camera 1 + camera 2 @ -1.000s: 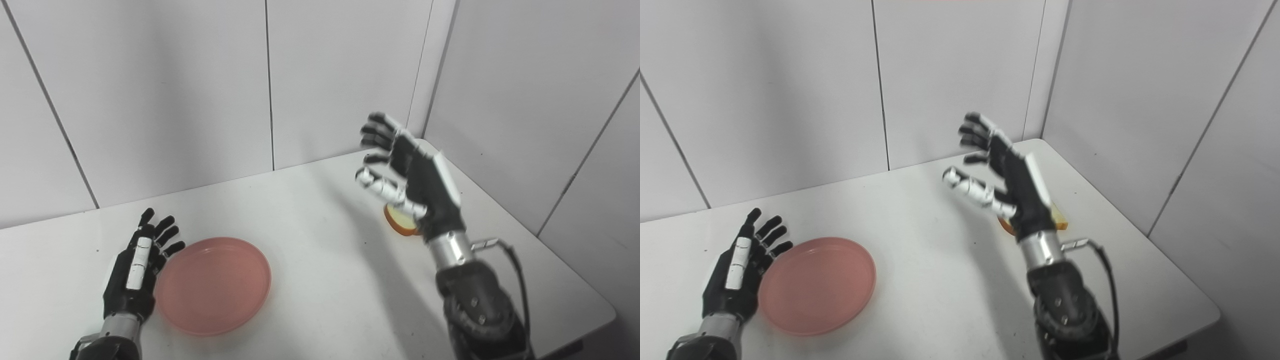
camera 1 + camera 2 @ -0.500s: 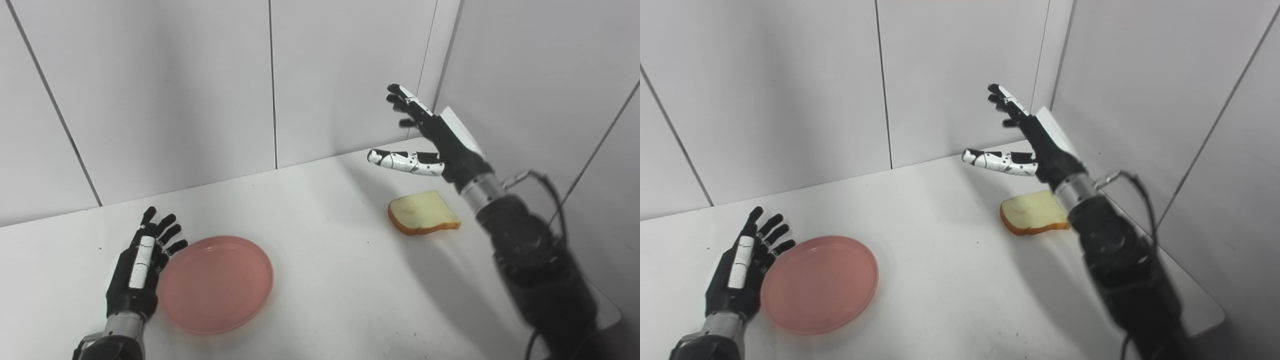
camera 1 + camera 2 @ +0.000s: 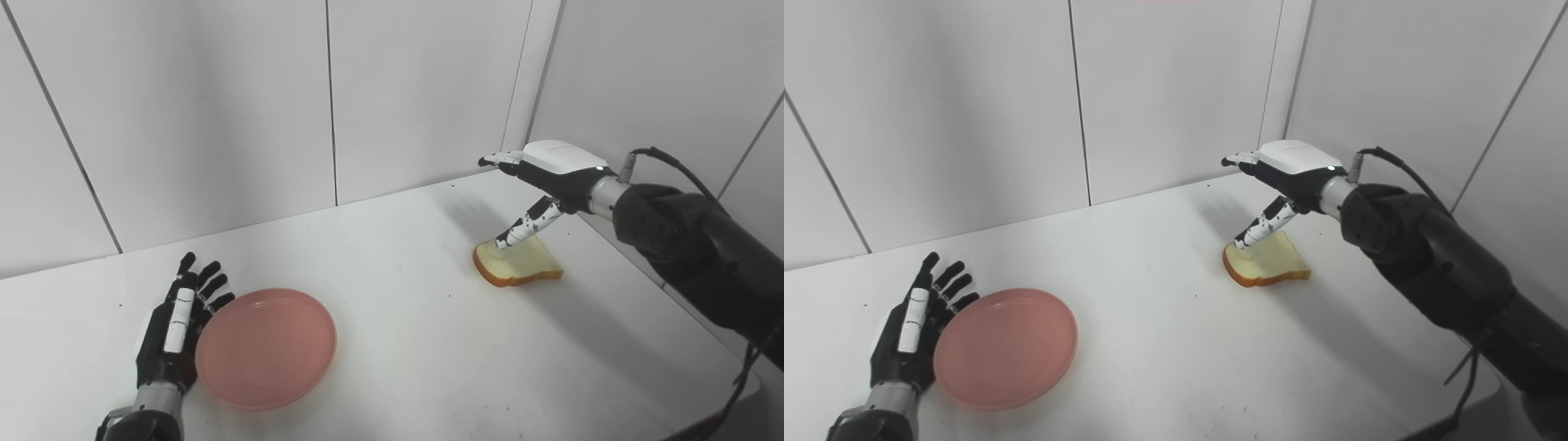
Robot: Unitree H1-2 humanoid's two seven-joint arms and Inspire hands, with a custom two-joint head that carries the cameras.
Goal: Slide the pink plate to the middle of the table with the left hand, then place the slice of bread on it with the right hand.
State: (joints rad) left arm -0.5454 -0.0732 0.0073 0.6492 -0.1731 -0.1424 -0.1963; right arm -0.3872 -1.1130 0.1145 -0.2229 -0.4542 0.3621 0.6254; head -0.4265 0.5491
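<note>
Working from the largest item down, start with the table [image 3: 398, 318]: a smooth white top set into a corner of pale wall panels [image 3: 214, 110], so expect little friction under anything you slide.

The pink plate [image 3: 266, 347] lies at the left front of the table, short of the middle. Judge it rigid, light and slick on this surface; a push on the left rim should move it without lifting. The left hand [image 3: 174, 327] rests on its edge on the table just beside that rim, fingers spread and holding nothing; contact with the rim cannot be confirmed. Keep the push low and steady, since a light plate may skate or turn.

The slice of bread [image 3: 516, 266] lies flat at the right rear of the table, well apart from the plate. Judge it soft, light and easily dented. Take it by opposite crust edges, or get the fingers under one edge; do not pinch the centre. The right hand [image 3: 545, 177] hovers above the slice, palm down, fingers apart and empty, with the thumb angled down toward the near-left corner of the bread; touch cannot be confirmed.

Nothing else stands between bread and plate. The right-hand wall is close behind the right arm, limiting clearance there.
</note>
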